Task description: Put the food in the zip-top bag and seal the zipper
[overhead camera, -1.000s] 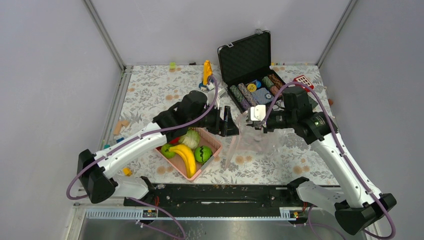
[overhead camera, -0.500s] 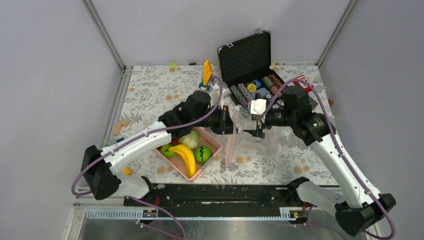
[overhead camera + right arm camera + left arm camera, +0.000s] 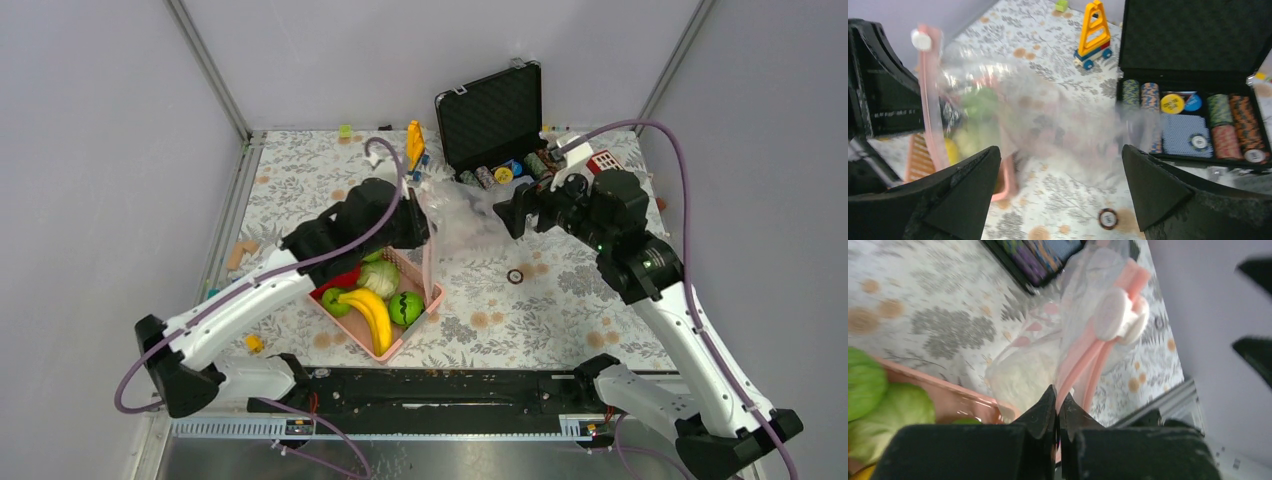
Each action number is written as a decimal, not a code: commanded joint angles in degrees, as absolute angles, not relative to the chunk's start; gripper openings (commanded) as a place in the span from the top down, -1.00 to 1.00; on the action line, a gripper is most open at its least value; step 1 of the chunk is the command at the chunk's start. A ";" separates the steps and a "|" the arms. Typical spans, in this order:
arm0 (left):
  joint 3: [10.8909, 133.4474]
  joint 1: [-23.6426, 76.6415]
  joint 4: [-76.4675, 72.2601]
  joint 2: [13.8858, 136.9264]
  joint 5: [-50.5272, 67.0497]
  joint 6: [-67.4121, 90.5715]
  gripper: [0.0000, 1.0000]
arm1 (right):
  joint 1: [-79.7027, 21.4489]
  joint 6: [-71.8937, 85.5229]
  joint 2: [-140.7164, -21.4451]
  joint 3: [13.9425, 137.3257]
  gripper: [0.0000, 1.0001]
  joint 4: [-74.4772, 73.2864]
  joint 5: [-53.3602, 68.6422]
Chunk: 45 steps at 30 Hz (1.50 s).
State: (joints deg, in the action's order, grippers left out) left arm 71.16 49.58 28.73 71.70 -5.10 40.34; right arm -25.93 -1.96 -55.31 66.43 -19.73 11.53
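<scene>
The left gripper point(image 3: 1057, 399) pinches the thin pinkish zipper strip point(image 3: 1082, 365) of the clear crinkly plastic bag point(image 3: 465, 215) toward the surface's point(image 3: 570, 300) far edge; the right gripper point(image 3: 1060, 165) gapes empty.

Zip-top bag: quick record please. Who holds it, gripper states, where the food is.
bag: zip-top bag held up by its zipper
left gripper: shut on the zipper
right gripper: open, not gripping the bag
food: banana bunch, cabbage, green fruit, all in pink basket
food in bag: none visible
</scene>
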 commanded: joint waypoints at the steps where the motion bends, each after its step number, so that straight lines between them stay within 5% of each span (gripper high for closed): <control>1: 79.00 49.70 35.19 67.39 -24.30 44.04 1.00 | -26.49 13.40 -54.22 67.41 -0.99 -16.98 14.39; 7: 83.26 49.71 38.54 70.29 -28.70 46.88 1.00 | -31.27 15.77 -59.10 66.93 -0.99 -16.01 17.33; 16: 90.14 49.66 41.62 80.54 -23.55 49.67 1.00 | -42.16 15.89 -64.32 63.77 -0.99 -7.51 5.13; 33: 91.86 49.73 41.34 83.85 -18.34 49.63 1.00 | -43.09 21.36 -72.71 61.64 -0.84 -2.51 -7.55; 40: 91.13 49.66 41.31 82.48 -17.76 49.61 1.00 | -43.14 23.02 -73.49 62.14 -0.61 -1.72 -22.07; 45: 90.62 49.74 41.31 81.47 -17.69 49.32 1.00 | -43.11 23.69 -76.44 64.92 -0.29 -1.45 -20.40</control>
State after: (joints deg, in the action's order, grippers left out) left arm 89.14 49.56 42.78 83.74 -18.63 49.52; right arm -42.76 22.22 -74.39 61.73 -4.36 -17.39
